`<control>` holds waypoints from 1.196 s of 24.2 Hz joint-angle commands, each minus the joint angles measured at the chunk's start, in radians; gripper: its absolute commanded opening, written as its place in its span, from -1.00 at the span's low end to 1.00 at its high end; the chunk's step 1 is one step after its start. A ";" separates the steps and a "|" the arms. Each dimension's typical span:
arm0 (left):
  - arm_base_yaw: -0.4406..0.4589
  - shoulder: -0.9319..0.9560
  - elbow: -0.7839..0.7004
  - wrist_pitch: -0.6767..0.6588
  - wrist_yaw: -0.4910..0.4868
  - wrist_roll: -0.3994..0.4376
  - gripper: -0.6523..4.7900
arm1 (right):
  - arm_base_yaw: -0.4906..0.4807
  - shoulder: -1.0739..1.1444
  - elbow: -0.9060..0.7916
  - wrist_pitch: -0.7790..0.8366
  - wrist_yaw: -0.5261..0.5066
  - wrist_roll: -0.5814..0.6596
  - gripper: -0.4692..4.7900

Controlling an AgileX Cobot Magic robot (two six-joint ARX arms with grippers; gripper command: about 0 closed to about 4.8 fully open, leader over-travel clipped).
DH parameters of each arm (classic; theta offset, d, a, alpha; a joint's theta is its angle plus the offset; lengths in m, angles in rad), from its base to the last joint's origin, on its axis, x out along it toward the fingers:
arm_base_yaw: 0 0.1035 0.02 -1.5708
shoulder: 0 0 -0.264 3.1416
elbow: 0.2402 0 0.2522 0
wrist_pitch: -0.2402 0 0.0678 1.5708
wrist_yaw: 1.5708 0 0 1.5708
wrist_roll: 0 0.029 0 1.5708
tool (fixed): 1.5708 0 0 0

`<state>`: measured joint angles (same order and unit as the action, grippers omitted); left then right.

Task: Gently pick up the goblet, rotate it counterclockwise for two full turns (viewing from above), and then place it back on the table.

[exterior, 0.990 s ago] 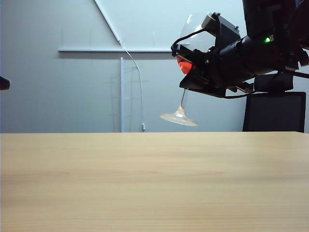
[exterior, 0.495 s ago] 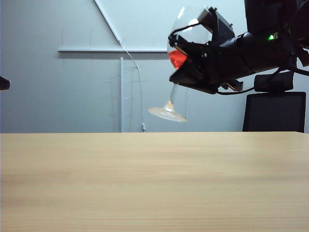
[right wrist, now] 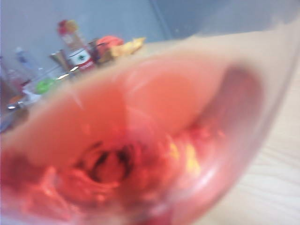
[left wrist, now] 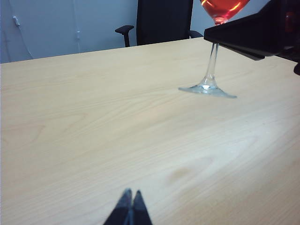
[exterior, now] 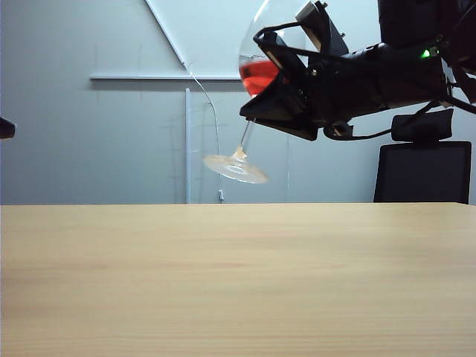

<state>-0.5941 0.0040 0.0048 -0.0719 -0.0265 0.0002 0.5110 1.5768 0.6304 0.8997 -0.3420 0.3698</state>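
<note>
Overhead, the right gripper (exterior: 271,78) is clamped on a clear stemmed goblet (exterior: 249,82) of red liquid, tilted above the beige wooden table (exterior: 238,282), apparently mid-rotation; next, level it. The left gripper (left wrist: 130,208) rests closed, empty.

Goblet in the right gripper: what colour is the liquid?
Red, in the goblet held by the right gripper; clearest in the exterior view.

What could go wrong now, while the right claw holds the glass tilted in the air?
1. The goblet hangs tilted above the table in the right claw; the red liquid could spill over the rim.
2. Its foot slants, so it might land edge-first and tip.
3. A slip would drop it.
The left claw is shut and apart from it.
</note>
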 commanded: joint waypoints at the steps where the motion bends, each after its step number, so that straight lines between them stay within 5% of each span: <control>1: 0.000 0.002 0.004 0.005 0.004 0.000 -0.78 | 0.001 -0.009 0.010 0.055 -0.058 0.063 -0.83; 8: 0.000 0.002 0.004 0.005 0.004 0.000 -0.78 | 0.001 -0.009 0.012 0.031 -0.105 0.114 -0.83; 13: 0.000 0.002 0.004 0.005 0.004 0.000 -0.78 | 0.002 -0.009 0.090 -0.166 -0.136 0.118 -0.83; 29: 0.000 0.002 0.004 0.005 0.004 0.000 -0.78 | 0.025 -0.009 0.376 -0.829 -0.133 -0.246 -0.83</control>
<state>-0.5941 0.0044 0.0048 -0.0719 -0.0265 0.0002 0.5346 1.5768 0.9867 0.0795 -0.4641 0.1852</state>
